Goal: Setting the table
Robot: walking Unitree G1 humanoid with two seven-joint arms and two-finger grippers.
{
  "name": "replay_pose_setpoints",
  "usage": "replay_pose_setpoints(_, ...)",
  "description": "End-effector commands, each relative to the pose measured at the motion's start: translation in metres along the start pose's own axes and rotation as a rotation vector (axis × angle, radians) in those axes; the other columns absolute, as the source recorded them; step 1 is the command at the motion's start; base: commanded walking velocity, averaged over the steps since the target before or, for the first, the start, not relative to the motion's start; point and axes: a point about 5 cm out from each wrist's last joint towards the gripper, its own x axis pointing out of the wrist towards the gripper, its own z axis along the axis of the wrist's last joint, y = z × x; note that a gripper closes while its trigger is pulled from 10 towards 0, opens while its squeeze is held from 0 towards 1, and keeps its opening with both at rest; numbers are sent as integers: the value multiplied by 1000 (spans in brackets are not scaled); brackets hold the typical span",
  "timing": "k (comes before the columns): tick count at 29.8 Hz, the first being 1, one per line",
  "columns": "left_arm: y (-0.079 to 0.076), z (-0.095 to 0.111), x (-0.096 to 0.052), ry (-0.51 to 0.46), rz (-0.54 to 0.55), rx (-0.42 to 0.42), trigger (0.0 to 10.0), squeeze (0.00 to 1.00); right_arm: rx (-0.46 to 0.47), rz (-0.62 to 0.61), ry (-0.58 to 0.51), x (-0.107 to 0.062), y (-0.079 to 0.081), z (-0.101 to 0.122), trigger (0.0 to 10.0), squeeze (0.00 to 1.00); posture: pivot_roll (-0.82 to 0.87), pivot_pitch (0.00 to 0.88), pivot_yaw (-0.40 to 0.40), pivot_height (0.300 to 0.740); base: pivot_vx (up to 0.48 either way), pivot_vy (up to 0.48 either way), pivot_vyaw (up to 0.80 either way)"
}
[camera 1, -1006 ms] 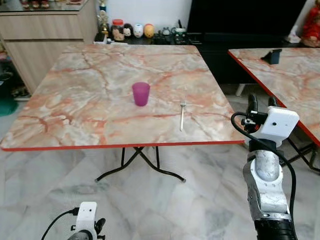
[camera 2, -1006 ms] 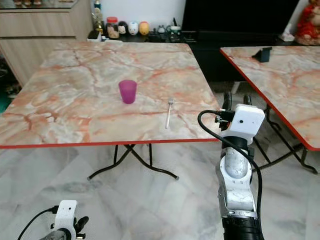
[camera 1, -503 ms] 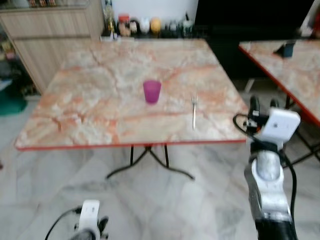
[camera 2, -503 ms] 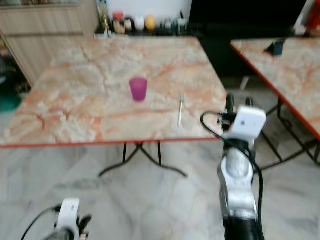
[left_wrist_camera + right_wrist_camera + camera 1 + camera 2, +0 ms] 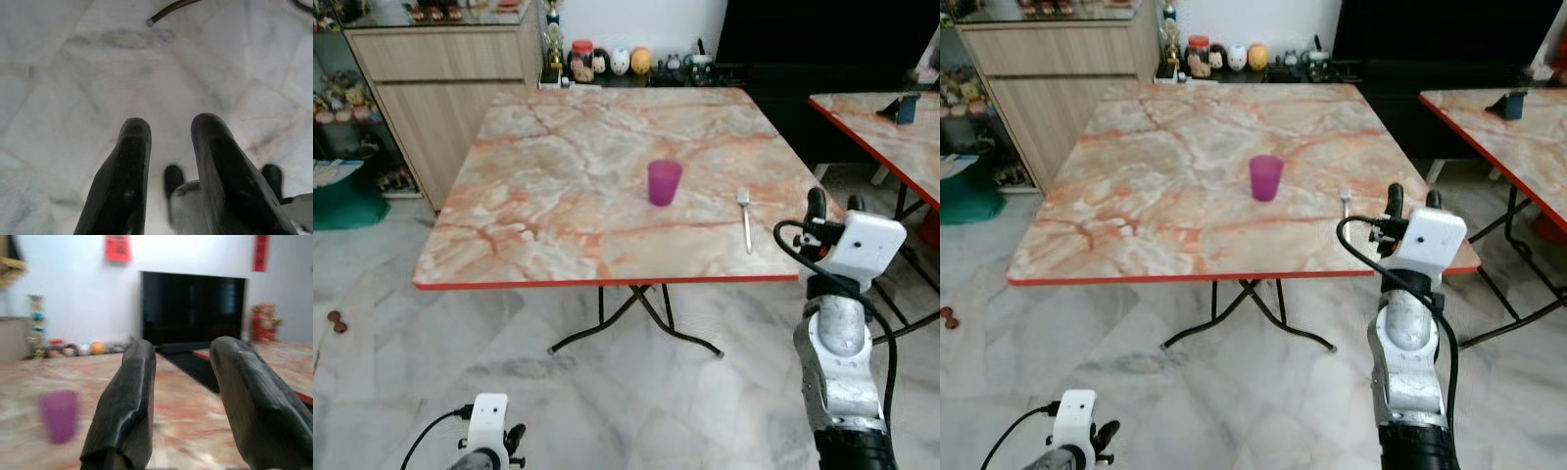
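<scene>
A purple cup (image 5: 664, 182) stands upright near the middle of the marble-patterned table (image 5: 558, 196). A silver fork (image 5: 744, 217) lies to the cup's right, close to the table's right front corner. My right gripper (image 5: 835, 201) is raised just off that corner, well above tabletop height, pointing across the table. It is open with nothing between its fingers (image 5: 128, 396), and the cup (image 5: 59, 421) appears blurred beyond them. My left gripper (image 5: 171, 125) hangs low and open over the pale floor.
A second marble table (image 5: 891, 127) stands to the right with a narrow gap between the two. A wooden cabinet (image 5: 440, 69) is at the back left, and jars and figurines (image 5: 607, 61) line a low shelf. Black folding legs (image 5: 636, 313) stand under the table.
The whole view has shifted: the table now sits further right and more floor and cabinet show on the left. Cup and fork keep their places on the table. The right gripper stays raised and open.
</scene>
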Motion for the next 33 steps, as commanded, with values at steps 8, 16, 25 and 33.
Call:
replay_pose_setpoints(8, -5, 0, 1, -6, -16, -14, 10000, 0, -2, -17, -6, 1, -5, 1, 10000, 0, 50, 0, -27, 727, 0, 0, 0)
replay_pose_setpoints(16, -5, 0, 1, -2, -20, -14, 10000, 0, 2, -22, -7, 1, -5, 0, 10000, 0, 51, 0, -28, 727, 0, 0, 0)
replay_pose_setpoints(25, -5, 3, 2, -13, -7, -23, 10000, 0, -1, -34, -2, 1, -8, -1, 10000, 0, 57, 0, -41, 727, 0, 0, 0)
replay_pose_setpoints(33, -7, 1, 1, -9, -14, -32, 10000, 0, -6, -32, -4, 3, -8, 0, 10000, 0, 56, 0, -44, 727, 293, 0, 0)
